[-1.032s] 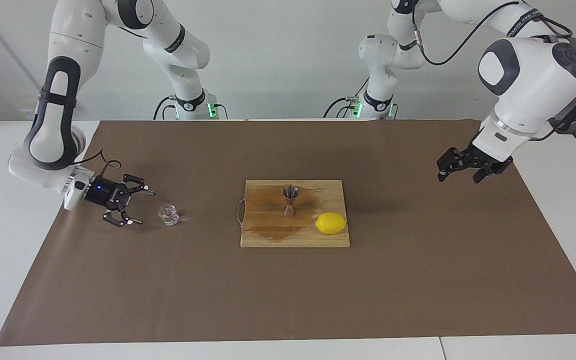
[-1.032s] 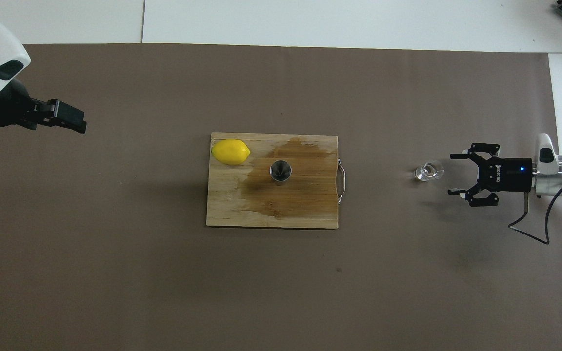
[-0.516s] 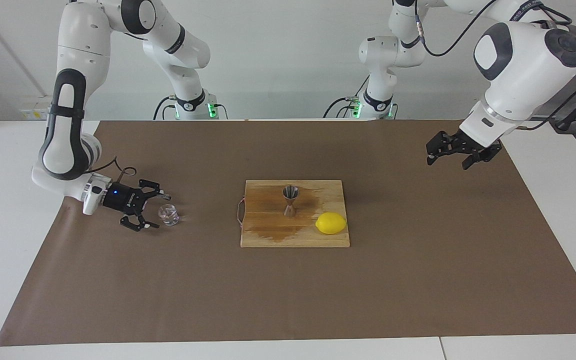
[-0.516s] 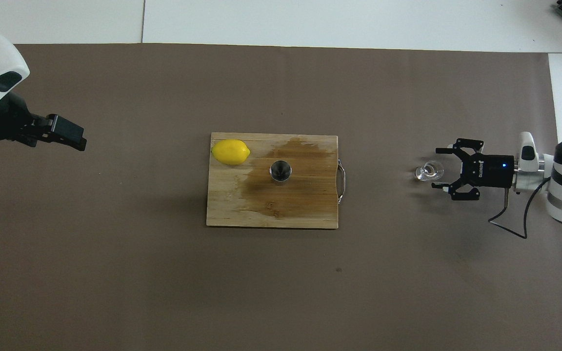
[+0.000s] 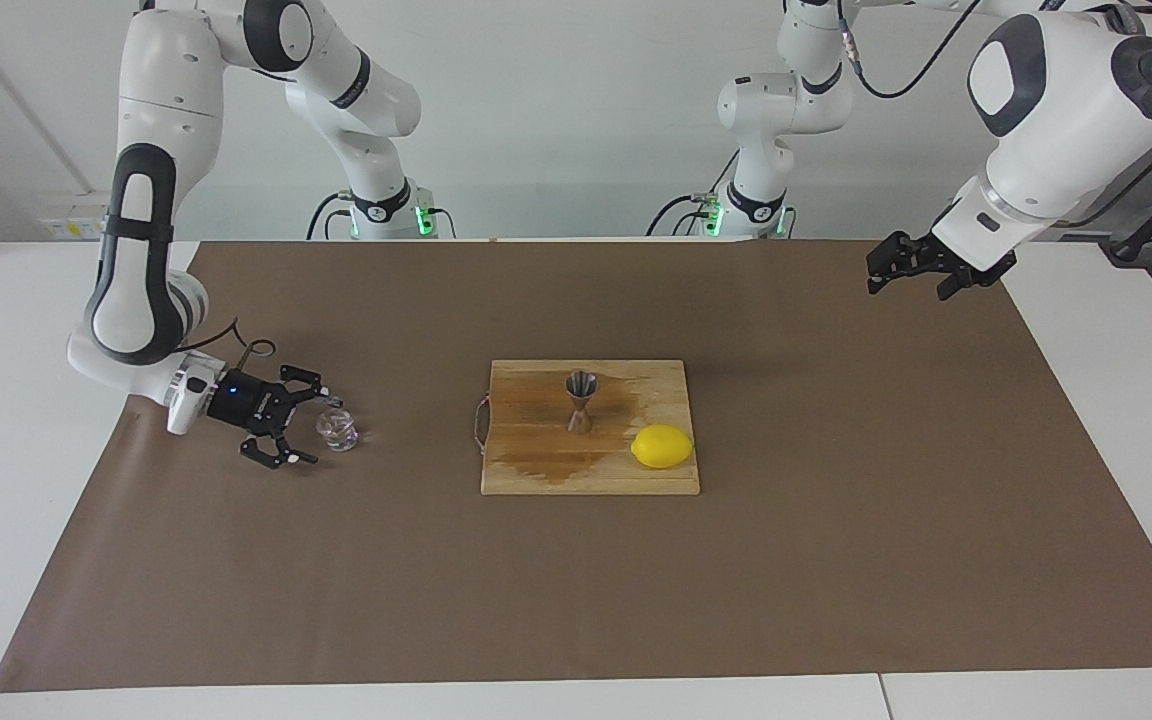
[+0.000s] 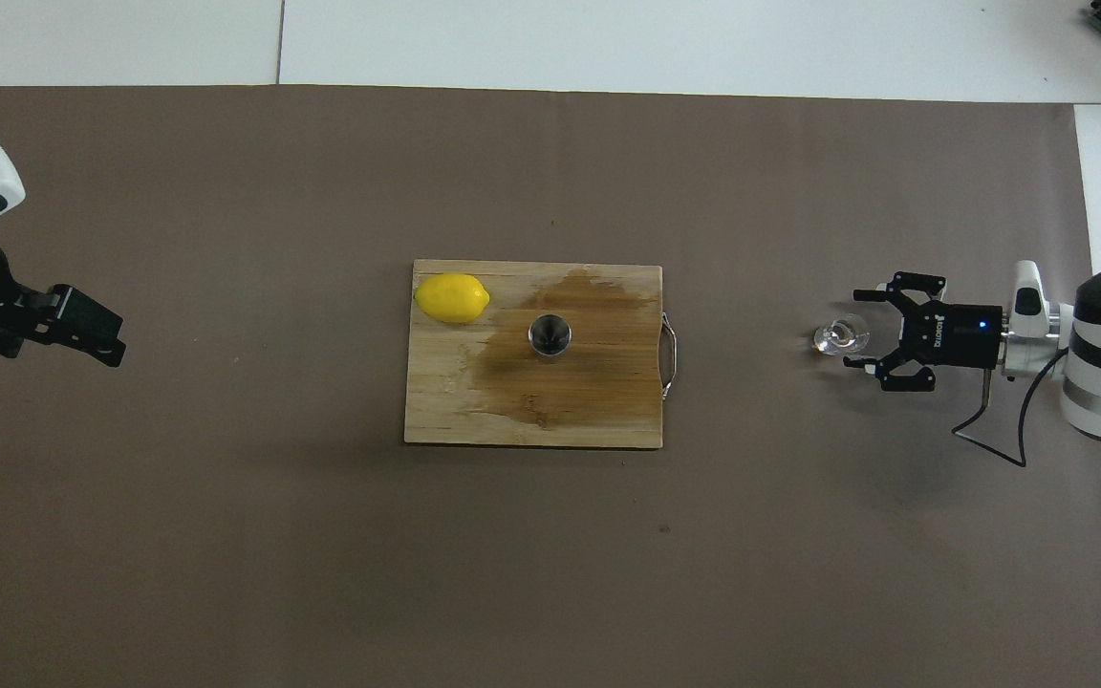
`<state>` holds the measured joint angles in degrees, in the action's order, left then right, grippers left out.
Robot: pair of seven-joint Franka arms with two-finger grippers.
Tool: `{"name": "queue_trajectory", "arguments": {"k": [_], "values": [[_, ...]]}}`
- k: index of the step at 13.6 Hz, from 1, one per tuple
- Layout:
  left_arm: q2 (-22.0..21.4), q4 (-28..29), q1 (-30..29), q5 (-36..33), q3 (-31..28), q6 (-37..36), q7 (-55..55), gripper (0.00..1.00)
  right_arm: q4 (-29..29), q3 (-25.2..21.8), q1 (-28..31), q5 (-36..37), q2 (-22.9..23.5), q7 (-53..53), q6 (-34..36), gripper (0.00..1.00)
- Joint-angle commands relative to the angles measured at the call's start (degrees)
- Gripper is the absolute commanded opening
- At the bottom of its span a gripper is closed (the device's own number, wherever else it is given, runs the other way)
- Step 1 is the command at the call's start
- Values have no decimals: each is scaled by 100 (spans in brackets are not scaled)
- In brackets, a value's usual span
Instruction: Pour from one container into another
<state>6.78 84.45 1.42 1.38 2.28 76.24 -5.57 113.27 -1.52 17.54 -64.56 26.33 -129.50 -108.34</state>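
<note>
The clear glass tumbler (image 5: 339, 430) (image 6: 837, 336) stands on the brown paper toward the right arm's end of the table. My right gripper (image 5: 314, 428) (image 6: 854, 328) lies low and level beside it, open, with its fingertips reaching the tumbler's sides and no grip on it. The steel jigger (image 5: 580, 402) (image 6: 549, 335) stands upright in the middle of the wooden cutting board (image 5: 536, 478) (image 6: 436, 406). My left gripper (image 5: 906, 283) (image 6: 99, 339) hangs open and empty in the air over the paper at the left arm's end.
A yellow lemon (image 5: 662, 446) (image 6: 452, 297) lies on a corner of the board, farther from the robots than the jigger. A dark wet stain spreads over the board around the jigger. The board's metal handle (image 6: 671, 355) faces the tumbler.
My right gripper has slid along the paper up to the tumbler and its fingers now flank it. My left gripper has risen and drawn back toward the robots' side.
</note>
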Motion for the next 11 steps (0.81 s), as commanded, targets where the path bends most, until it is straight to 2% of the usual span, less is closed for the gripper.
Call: {"name": "queue_trajectory", "arguments": {"k": [1, 4, 6, 8, 11], "values": [[-282, 448, -90, -138, 185, 66, 144, 100, 20, 12, -31, -136, 21, -198, -56, 100], [-484, 992, -72, -138, 106, 522, 161, 100, 29, 20, -57, -145, 21, -198, -21, 100], [-546, 1222, -37, -138, 62, 795, 293, 100, 37, 20, -128, -145, 21, -198, -12, 92], [-546, 1240, -28, -303, 44, 988, 529, 100, 37, 12, -128, -145, 13, -198, -12, 89], [-502, 1214, -46, -366, -104, 1488, 575, 100, 20, 12, -128, -136, 13, -198, -12, 77]]}}
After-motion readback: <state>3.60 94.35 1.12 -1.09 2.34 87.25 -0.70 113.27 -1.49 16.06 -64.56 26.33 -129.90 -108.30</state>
